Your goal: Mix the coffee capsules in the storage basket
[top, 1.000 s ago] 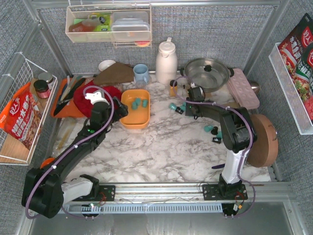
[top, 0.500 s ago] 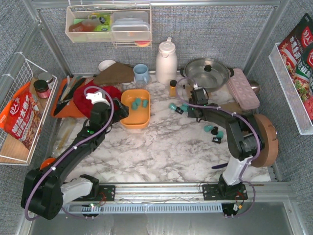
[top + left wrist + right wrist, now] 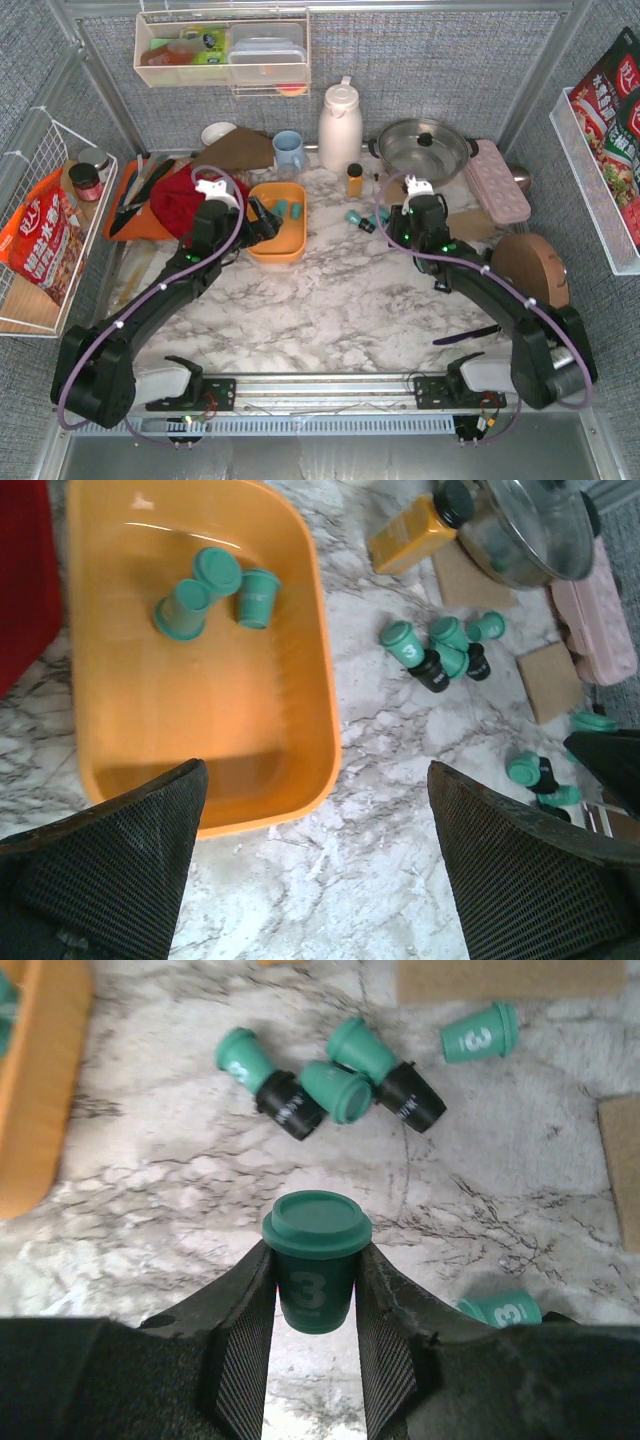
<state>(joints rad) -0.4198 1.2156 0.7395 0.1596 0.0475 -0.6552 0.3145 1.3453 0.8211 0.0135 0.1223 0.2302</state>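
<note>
The orange storage basket (image 3: pixel 290 242) sits left of centre and holds three teal coffee capsules (image 3: pixel 215 588); it also shows in the left wrist view (image 3: pixel 210 710). My left gripper (image 3: pixel 266 220) is open and empty, with its fingertips (image 3: pixel 110 860) over the basket's near corner. My right gripper (image 3: pixel 400 230) is shut on an upright teal capsule (image 3: pixel 316 1265) marked 3 and holds it above the marble. A loose cluster of teal and black capsules (image 3: pixel 330 1085) lies just ahead of it, right of the basket (image 3: pixel 362 218). More capsules (image 3: pixel 540 772) lie further right.
An amber bottle (image 3: pixel 354 180), a white thermos (image 3: pixel 340 125), a steel pot (image 3: pixel 420 148) and a pink egg tray (image 3: pixel 497 180) stand along the back. A red cloth (image 3: pixel 180 200) and an orange cutting board (image 3: pixel 130 218) lie left of the basket. A round wooden board (image 3: pixel 530 275) is at the right.
My right gripper has lifted up from the capsule cluster, holding a teal capsule. My left gripper has moved right, over the basket's edge.
</note>
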